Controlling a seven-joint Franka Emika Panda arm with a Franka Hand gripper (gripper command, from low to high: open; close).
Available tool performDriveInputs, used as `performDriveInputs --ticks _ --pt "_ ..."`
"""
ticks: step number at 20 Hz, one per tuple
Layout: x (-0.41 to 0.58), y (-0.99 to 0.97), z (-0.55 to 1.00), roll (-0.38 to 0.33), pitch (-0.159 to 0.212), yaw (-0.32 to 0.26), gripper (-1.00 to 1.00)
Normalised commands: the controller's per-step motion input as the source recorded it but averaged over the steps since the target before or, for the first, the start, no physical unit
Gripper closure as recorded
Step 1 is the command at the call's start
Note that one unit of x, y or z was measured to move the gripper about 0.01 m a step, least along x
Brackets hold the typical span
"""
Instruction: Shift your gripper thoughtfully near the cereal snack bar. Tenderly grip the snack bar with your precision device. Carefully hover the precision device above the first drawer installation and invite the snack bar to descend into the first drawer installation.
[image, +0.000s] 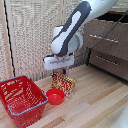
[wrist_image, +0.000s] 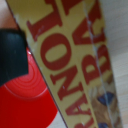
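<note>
The cereal snack bar (image: 64, 83) is a yellow-orange and red packet, upright and slightly tilted beside the red bowl (image: 55, 96). My gripper (image: 59, 73) is directly over it, with its fingers open around the packet's top edge. In the wrist view the packet (wrist_image: 70, 60) fills the frame with large red letters. One dark finger (wrist_image: 10, 55) is at its side, and the other finger is hidden behind it. The first drawer installation (image: 106, 31) is the top drawer of the dark brown cabinet at the exterior view's upper right, and it looks shut.
A red wire basket (image: 22, 100) stands at the exterior view's lower left. The red bowl also shows in the wrist view (wrist_image: 25, 100) under the packet. A like lower drawer (image: 107, 60) sits beneath the top one. A light slatted wall stands behind.
</note>
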Motion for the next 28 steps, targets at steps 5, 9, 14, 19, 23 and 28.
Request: performDriveInputs --ticks 5,9,14,19,23,28 --pt "-0.011 0.12 -0.25 -0.020 0.004 0.042 -1.00" --pt "0.000 0.05 -0.18 -0.005 0.027 0.026 -1.00" --pt "0.000 0.07 -0.07 -0.040 0.070 0.000 1.00" --pt "0.003 0.05 0.00 -0.012 0.003 0.002 1.00" --pt "0.011 0.03 0.00 -0.015 0.000 0.000 1.00" --pt "0.123 0.00 0.15 -0.006 0.071 0.007 1.00"
